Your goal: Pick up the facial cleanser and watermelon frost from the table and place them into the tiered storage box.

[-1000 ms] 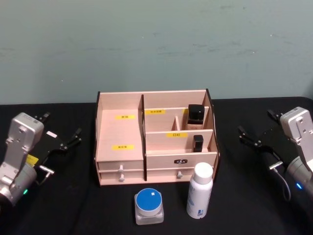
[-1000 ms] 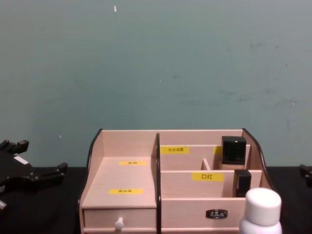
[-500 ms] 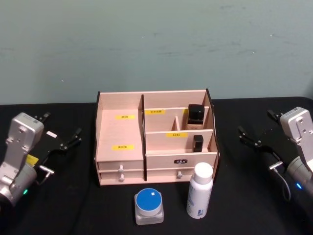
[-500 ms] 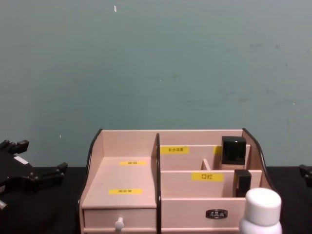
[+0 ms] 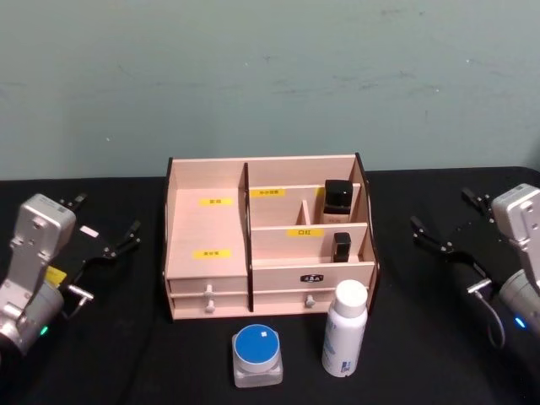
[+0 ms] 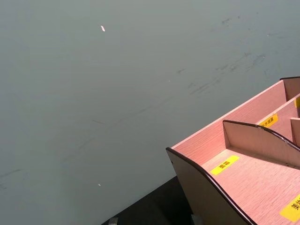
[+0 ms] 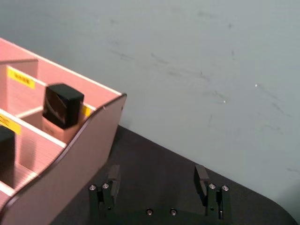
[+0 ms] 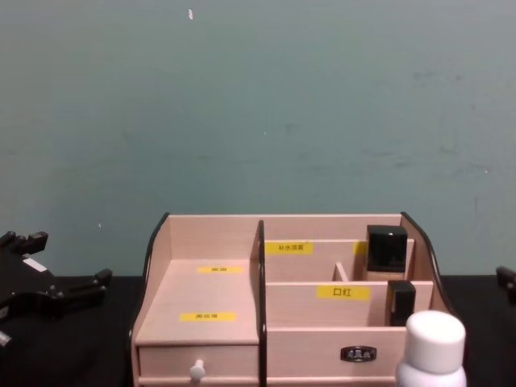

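1. The wide pale-wood tiered storage box, with black-edged curved sides, yellow labels and two bottom drawers, stands at the centre of the head view. It rests on the black table, with a grey-green wall behind it.
2. Just in front of its drawers, at the lower centre of the frame, sits a squat clear jar with a round blue lid. To its right stands an upright white bottle with a white cap. The two are near each other but not touching, and their labels are too small to tell which is the cleanser and which the watermelon frost.
3. In the box's right-hand tiers, a black-capped bottle stands in the rear compartment and a small black item in the tier below.
4. The left gripper hovers at the middle left of the frame, well apart from the box, fingers spread and holding nothing.
5. The right gripper hovers at the middle right, also well apart from the box. The right wrist view shows its two fingers spread wide with nothing between them.
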Motion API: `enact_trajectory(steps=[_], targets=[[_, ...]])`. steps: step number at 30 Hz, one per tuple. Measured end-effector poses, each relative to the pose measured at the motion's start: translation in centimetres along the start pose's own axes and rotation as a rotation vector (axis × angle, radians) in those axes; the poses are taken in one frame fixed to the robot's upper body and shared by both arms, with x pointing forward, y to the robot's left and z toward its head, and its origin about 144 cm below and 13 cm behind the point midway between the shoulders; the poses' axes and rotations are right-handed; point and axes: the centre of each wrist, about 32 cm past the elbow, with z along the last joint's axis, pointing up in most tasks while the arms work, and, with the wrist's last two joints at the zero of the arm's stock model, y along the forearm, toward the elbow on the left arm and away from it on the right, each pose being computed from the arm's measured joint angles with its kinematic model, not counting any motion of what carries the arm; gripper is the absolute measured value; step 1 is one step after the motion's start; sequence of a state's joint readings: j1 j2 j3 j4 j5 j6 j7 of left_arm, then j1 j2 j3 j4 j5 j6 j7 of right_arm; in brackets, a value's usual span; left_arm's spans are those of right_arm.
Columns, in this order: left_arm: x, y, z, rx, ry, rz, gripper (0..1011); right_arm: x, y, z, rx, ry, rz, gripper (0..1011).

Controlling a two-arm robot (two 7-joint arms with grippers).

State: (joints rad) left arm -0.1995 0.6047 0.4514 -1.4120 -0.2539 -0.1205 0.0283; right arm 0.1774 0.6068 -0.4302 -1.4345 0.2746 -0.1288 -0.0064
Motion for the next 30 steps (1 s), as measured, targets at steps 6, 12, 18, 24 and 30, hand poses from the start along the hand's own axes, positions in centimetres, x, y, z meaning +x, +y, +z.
enact_trajectory(steps=[6,12,18,24,30], targets=[[0.0,0.0,0.0,0.0,0.0,0.0,1010,0.3,-1.5,2.1,0.057,0.005,0.025,1002],[0.0,0.0,0.0,0.0,0.0,0.0,1010,0.2,-3.4,5.2,0.135,0.031,0.083,1002],[0.0,0.0,0.0,0.0,0.0,0.0,1010,-0.4,-5.4,7.7,0.19,0.105,0.2,1002],[0.0,0.0,0.0,0.0,0.0,0.0,1010,-1.1,-7.1,8.8,0.212,0.215,0.334,1003],[0.0,0.0,0.0,0.0,0.0,0.0,1010,-1.8,-7.9,9.0,0.194,0.279,0.425,1002]])
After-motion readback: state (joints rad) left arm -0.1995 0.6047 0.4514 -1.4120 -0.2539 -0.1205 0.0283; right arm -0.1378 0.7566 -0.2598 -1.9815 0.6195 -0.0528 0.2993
